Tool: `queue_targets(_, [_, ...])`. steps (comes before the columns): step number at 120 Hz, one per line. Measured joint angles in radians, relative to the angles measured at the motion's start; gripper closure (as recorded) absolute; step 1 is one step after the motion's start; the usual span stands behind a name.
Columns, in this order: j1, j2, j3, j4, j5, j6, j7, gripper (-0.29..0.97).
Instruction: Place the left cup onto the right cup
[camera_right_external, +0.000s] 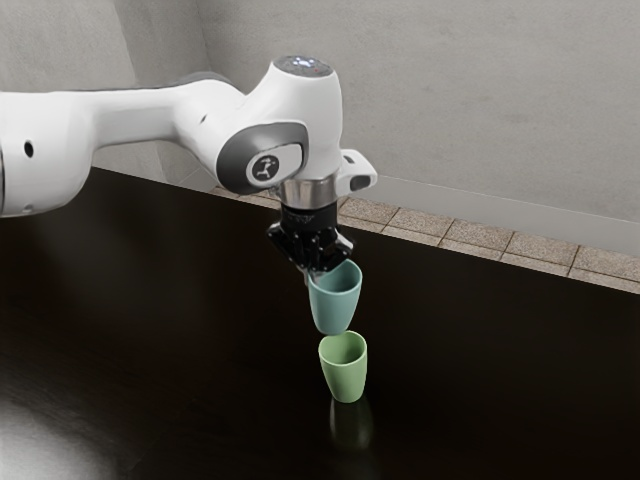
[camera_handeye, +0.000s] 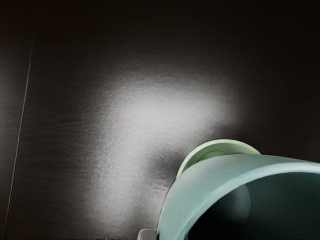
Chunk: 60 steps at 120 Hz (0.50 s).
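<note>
1. Teal cup (camera_right_external: 335, 300) hangs mouth-up in the air above the green cup (camera_right_external: 343, 368), our gripper (camera_right_external: 320, 268) clamped on its rim.
2. Its base is just over the green cup's mouth, not touching, and a touch toward the exterior view's left.
3. That green cup stands upright on the dark table (camera_right_external: 150, 350). We judge the move needs a slight nudge toward the exterior view's right, then a straight descent.

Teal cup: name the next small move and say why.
Probably lower it straight down without letting go. The gripper holds the teal cup by its rim, mouth up, just above the green cup, which stands open on the table. The two look nearly lined up, with a small gap between them.
</note>
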Motion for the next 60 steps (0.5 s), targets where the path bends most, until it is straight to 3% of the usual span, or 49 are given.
queue_targets(60, [0.000,0.045,-0.001,-0.064,-0.005,0.124,-0.061,0.79])
